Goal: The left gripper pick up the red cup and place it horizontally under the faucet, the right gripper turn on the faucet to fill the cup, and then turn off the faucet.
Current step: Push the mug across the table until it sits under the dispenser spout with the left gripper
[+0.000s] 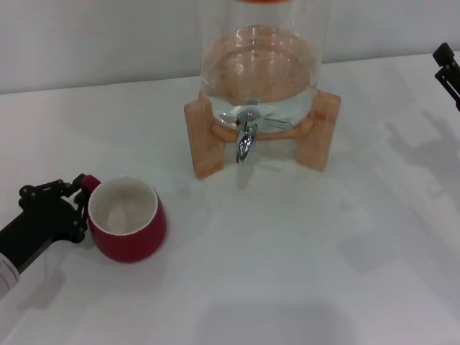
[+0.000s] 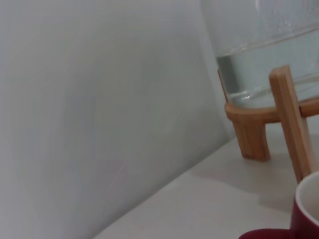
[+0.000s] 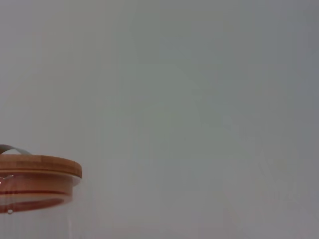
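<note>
The red cup [image 1: 129, 224] stands upright on the white table at the front left, white inside showing, its small handle [image 1: 90, 182] pointing back left. My left gripper [image 1: 80, 210] lies low on the table right against the cup's left side. It is closed on the handle, with its fingertips at the cup wall. The cup's rim shows in the left wrist view [image 2: 306, 214]. The faucet [image 1: 246, 140] hangs from the glass dispenser [image 1: 259, 65], well to the right of and behind the cup. My right gripper [image 1: 447, 66] sits at the far right edge, away from the faucet.
The dispenser holds water and rests on a wooden stand [image 1: 203, 136], also in the left wrist view [image 2: 291, 119]. Its wooden lid [image 3: 35, 167] shows in the right wrist view. A pale wall stands behind the table [image 1: 302, 273].
</note>
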Action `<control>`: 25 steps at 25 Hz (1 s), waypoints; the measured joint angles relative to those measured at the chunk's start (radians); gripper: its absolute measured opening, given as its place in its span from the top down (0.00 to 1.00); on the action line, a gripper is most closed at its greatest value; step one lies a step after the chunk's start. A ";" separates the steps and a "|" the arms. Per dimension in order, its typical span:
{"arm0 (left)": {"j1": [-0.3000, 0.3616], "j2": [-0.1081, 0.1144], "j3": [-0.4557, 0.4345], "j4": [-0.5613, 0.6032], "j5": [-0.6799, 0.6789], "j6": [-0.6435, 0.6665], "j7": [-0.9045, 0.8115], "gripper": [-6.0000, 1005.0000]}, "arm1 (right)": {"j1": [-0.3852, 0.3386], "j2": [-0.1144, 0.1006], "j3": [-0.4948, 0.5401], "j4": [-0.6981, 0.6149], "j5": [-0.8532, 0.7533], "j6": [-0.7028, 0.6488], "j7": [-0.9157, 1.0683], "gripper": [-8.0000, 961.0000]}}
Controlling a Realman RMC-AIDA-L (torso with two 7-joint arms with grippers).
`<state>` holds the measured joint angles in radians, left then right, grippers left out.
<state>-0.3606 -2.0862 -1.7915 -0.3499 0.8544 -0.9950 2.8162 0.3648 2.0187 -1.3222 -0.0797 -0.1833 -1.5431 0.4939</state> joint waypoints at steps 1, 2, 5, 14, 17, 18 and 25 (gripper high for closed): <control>-0.002 0.000 0.000 -0.003 -0.001 -0.001 -0.001 0.89 | 0.000 0.000 0.000 0.000 0.000 0.000 0.000 0.12; -0.004 0.000 0.001 -0.003 -0.001 -0.001 -0.001 0.89 | 0.000 0.000 0.000 0.000 0.000 0.000 0.000 0.12; -0.008 0.000 0.001 -0.004 -0.002 -0.002 -0.002 0.90 | 0.000 0.000 0.000 0.000 -0.001 0.000 0.000 0.12; -0.016 0.000 0.014 -0.005 -0.002 -0.003 -0.012 0.90 | 0.000 0.000 -0.002 0.000 -0.001 0.000 0.001 0.12; -0.021 0.000 0.025 -0.005 -0.002 -0.004 -0.019 0.90 | 0.000 0.000 -0.003 0.000 -0.001 0.000 0.001 0.12; -0.021 0.000 0.025 -0.005 -0.002 -0.004 -0.019 0.90 | 0.000 0.000 -0.003 0.000 -0.001 0.000 0.001 0.12; -0.026 0.000 0.026 -0.005 -0.002 -0.004 -0.024 0.90 | 0.000 0.001 -0.003 0.000 -0.001 0.000 0.001 0.12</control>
<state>-0.3865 -2.0863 -1.7655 -0.3545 0.8521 -0.9987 2.7920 0.3650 2.0197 -1.3254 -0.0798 -0.1841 -1.5431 0.4951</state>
